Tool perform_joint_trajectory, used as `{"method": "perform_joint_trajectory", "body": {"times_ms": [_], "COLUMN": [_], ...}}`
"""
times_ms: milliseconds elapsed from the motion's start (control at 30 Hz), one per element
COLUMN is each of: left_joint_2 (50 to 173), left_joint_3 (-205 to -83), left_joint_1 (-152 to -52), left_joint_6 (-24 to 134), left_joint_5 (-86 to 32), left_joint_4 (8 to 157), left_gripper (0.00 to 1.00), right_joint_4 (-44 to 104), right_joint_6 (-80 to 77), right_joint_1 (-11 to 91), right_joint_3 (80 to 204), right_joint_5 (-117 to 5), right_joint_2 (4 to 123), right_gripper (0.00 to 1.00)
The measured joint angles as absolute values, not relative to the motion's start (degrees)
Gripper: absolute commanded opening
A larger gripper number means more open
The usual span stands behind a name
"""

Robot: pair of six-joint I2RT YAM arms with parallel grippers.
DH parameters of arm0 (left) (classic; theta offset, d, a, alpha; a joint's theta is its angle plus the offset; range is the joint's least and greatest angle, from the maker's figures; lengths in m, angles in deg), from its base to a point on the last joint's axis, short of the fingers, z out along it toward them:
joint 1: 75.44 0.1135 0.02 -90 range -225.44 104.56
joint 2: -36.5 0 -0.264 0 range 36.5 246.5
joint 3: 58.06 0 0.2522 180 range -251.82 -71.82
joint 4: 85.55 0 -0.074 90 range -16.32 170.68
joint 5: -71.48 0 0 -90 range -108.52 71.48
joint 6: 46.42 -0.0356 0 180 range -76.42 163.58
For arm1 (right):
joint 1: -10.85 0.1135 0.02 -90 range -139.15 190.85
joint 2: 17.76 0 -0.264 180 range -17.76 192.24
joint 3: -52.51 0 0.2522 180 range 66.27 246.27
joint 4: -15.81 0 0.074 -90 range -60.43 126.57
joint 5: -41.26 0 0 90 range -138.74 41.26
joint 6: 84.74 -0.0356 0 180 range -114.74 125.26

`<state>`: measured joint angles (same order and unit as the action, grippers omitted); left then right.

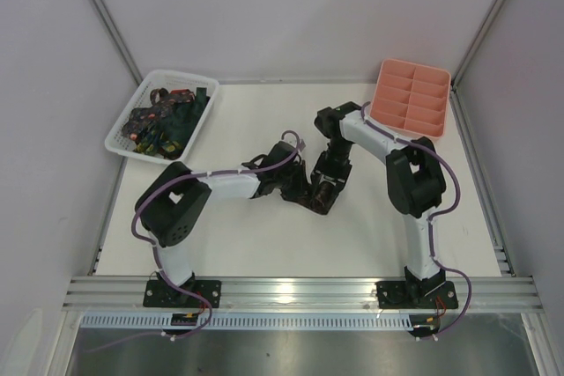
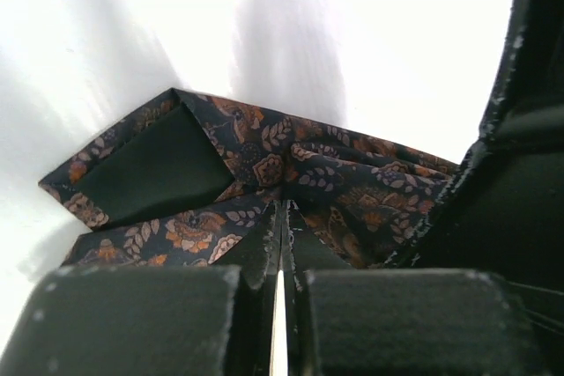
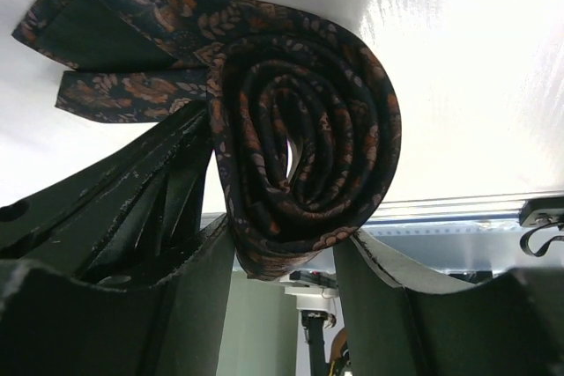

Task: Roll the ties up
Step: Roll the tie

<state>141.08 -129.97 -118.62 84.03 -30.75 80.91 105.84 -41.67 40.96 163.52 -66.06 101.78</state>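
A dark tie with an orange leaf pattern is wound into a roll (image 3: 308,129). Its lower part sits pinched between the fingers of my right gripper (image 3: 286,244), touching both. The tie's pointed tail (image 3: 97,33) lies flat on the white table, dark lining up. My left gripper (image 2: 284,209) is shut, its tips resting against the tail (image 2: 264,165) beside the roll; no fabric shows between the jaws. From above, both grippers (image 1: 304,195) (image 1: 324,189) meet at mid-table and hide most of the tie. More ties (image 1: 167,119) lie heaped in the basket.
The white lattice basket (image 1: 123,136) stands at the back left. A pink compartment tray (image 1: 414,64) leans at the back right, next to the right arm's elbow. Grey walls enclose the table on three sides, and a metal rail runs along the near edge.
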Motion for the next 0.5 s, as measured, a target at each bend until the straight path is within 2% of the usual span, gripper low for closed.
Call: {"method": "perform_joint_trajectory", "body": {"times_ms": [500], "left_joint_2": [139.90], "left_joint_3": [-130.01], "left_joint_1": [-116.61], "left_joint_6": [82.12], "left_joint_5": [-28.61], "left_joint_4": [75.49], "left_gripper": [0.01], "right_joint_4": [106.27], "right_joint_6": [-42.81], "right_joint_1": [40.93], "right_joint_3": [172.18], "right_joint_5": [-67.63], "right_joint_2": [108.17], "right_gripper": [0.56]}}
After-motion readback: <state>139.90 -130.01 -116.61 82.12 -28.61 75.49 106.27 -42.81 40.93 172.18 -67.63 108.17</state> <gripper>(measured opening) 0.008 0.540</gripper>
